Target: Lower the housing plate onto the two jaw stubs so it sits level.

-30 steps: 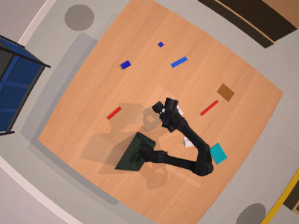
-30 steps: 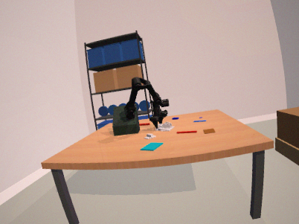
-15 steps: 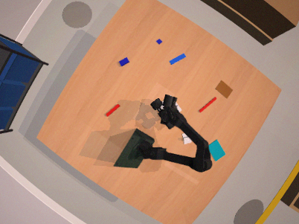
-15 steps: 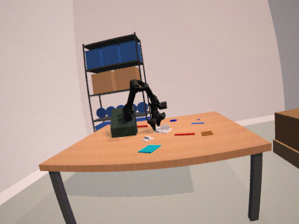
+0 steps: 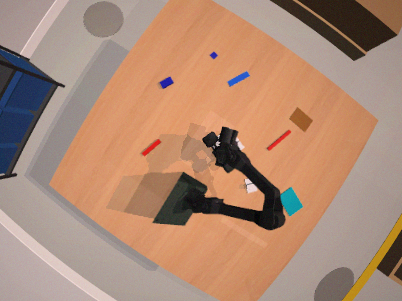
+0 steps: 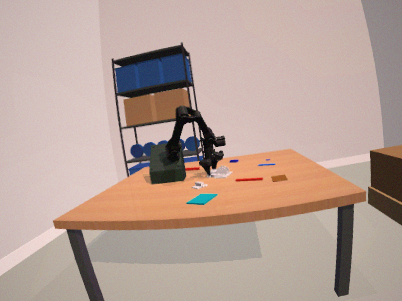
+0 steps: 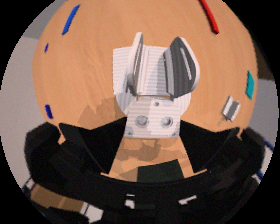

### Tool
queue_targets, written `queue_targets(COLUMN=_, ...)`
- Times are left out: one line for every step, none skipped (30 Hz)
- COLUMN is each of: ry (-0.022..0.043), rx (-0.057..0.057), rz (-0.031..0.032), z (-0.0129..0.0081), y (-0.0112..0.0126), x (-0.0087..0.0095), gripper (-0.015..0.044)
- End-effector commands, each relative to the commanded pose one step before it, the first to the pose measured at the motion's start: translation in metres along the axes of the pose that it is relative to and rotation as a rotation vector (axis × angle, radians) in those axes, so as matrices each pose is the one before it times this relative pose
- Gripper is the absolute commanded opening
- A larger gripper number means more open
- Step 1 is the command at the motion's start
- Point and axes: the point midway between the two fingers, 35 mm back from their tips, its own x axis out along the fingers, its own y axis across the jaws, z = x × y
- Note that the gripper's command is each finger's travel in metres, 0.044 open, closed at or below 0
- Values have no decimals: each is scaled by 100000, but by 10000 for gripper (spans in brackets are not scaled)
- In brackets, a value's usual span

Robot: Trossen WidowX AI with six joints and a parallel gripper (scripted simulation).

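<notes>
The white housing plate (image 7: 153, 109), with two round recesses, is between the fingers of my gripper (image 7: 151, 120) (image 6: 209, 173), which is shut on it by its side edges. Beyond it in the wrist view, the left jaw (image 7: 136, 65) and the right jaw (image 7: 187, 70) stand up side by side on the pale ribbed base (image 7: 119, 75). The plate covers the near part of the base and the near ends of the jaws. The jaw stubs are hidden, and I cannot tell whether the plate touches them. In the top view the arm covers most of the assembly.
A small white part (image 5: 250, 185) (image 6: 199, 185) (image 7: 231, 108) lies near the teal tile (image 5: 291, 201) (image 6: 202, 199). A red bar (image 5: 279, 140) (image 6: 249, 179) and a brown tile (image 5: 301, 119) lie beyond the assembly. Another red bar (image 5: 151, 147) and blue pieces lie farther off. The dark green block (image 5: 175, 204) is by the arm's base.
</notes>
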Motion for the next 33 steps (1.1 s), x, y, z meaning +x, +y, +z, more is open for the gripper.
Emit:
queue_targets(ry=-84, rx=-260, rz=-127, z=-15, y=-12, x=155, gripper=351)
queue_targets(ry=0, rx=0, rz=0, z=0, y=0, x=0, gripper=351)
queue_targets(ry=0, rx=0, rz=0, z=0, y=0, x=0, gripper=351)
queue_targets(ry=0, rx=0, rz=0, z=0, y=0, x=0, gripper=351)
queue_targets(ry=0, rx=0, rz=0, z=0, y=0, x=0, gripper=351)
queue_targets(ry=0, rx=0, rz=0, z=0, y=0, x=0, gripper=351)
queue_targets(ry=0, rx=1, rz=0, z=0, y=0, x=10, gripper=351)
queue_targets(ry=0, rx=2, rz=-1, z=0, y=0, x=30, gripper=351)
queue_targets(ry=0, rx=3, rz=-2, z=0, y=-1, x=50, gripper=351)
queue_targets(ry=-1, rx=4, rz=-3, z=0, y=-1, x=63, gripper=351)
queue_targets(ry=0, rx=3, rz=-3, z=0, y=-1, x=50, gripper=351)
queue_targets(ry=0, rx=2, rz=-2, z=0, y=-1, x=30, gripper=351)
queue_targets(ry=0, rx=1, rz=-1, z=0, y=0, x=10, gripper=351)
queue_targets(ry=0, rx=0, rz=0, z=0, y=0, x=0, gripper=351)
queue_targets(ry=0, rx=0, rz=0, z=0, y=0, x=0, gripper=351)
queue_targets(ry=0, rx=0, rz=0, z=0, y=0, x=0, gripper=351)
queue_targets(ry=0, rx=0, rz=0, z=0, y=0, x=0, gripper=351)
queue_targets(ry=0, rx=0, rz=0, z=0, y=0, x=0, gripper=351)
queue_targets(ry=0, rx=4, rz=0, z=0, y=0, x=10, gripper=351)
queue_targets(ry=0, rx=11, rz=-1, z=0, y=0, x=30, gripper=351)
queue_targets(ry=0, rx=18, rz=-2, z=0, y=-1, x=50, gripper=351)
queue_targets(ry=0, rx=23, rz=-3, z=-1, y=-1, x=63, gripper=351)
queue_targets(ry=0, rx=18, rz=-3, z=0, y=-1, x=50, gripper=351)
queue_targets(ry=0, rx=11, rz=-2, z=0, y=-1, x=30, gripper=351)
queue_targets(ry=0, rx=4, rz=-1, z=0, y=0, x=10, gripper=351)
queue_targets(ry=0, rx=0, rz=0, z=0, y=0, x=0, gripper=351)
queue_targets(ry=0, rx=0, rz=0, z=0, y=0, x=0, gripper=351)
queue_targets(ry=0, rx=0, rz=0, z=0, y=0, x=0, gripper=351)
queue_targets(ry=0, rx=0, rz=0, z=0, y=0, x=0, gripper=351)
queue_targets(ry=0, rx=0, rz=0, z=0, y=0, x=0, gripper=351)
queue_targets(ry=0, rx=0, rz=0, z=0, y=0, x=0, gripper=351)
queue_targets(ry=0, rx=0, rz=0, z=0, y=0, x=0, gripper=351)
queue_targets(ry=0, rx=0, rz=0, z=0, y=0, x=0, gripper=351)
